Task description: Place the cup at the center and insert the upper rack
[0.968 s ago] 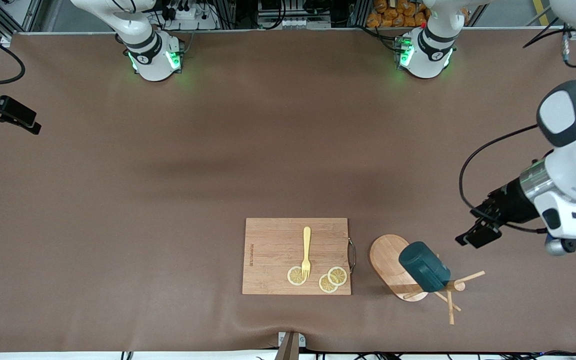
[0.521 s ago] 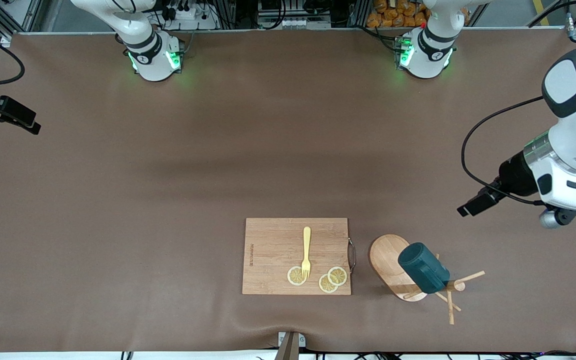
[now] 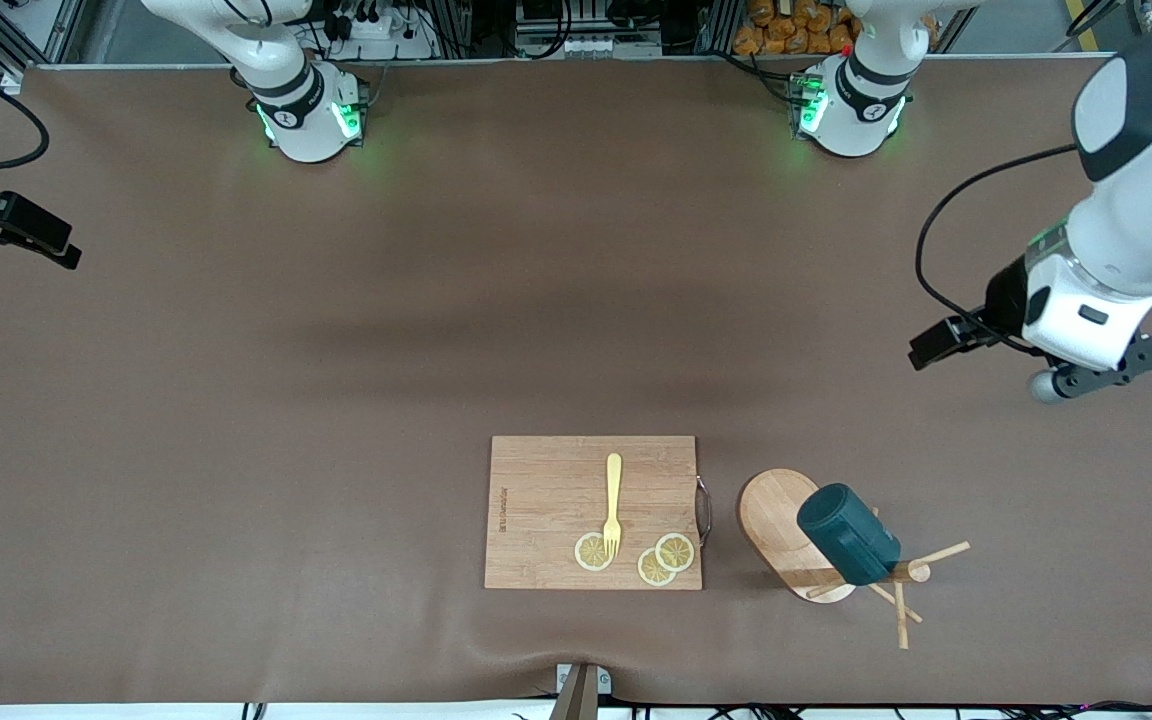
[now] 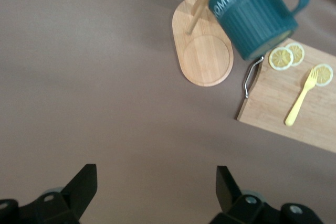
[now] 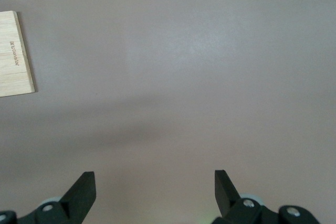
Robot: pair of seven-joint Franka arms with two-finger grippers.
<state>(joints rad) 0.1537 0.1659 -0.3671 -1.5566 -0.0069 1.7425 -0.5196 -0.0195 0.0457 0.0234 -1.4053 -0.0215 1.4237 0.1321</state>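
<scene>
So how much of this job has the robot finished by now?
The cup already hangs on the upper rack, beside the cutting board. Nothing is in hand: the left gripper is open over bare table near the rack, and the right gripper waits open. Little seems left.

Both arms are glossy white with dark grey joint caps; green lights glow at their round bases on the brown bench. A black cable loops beside the left arm's silver wrist ring. Each pincer has black, wedge-shaped fingers.
</scene>
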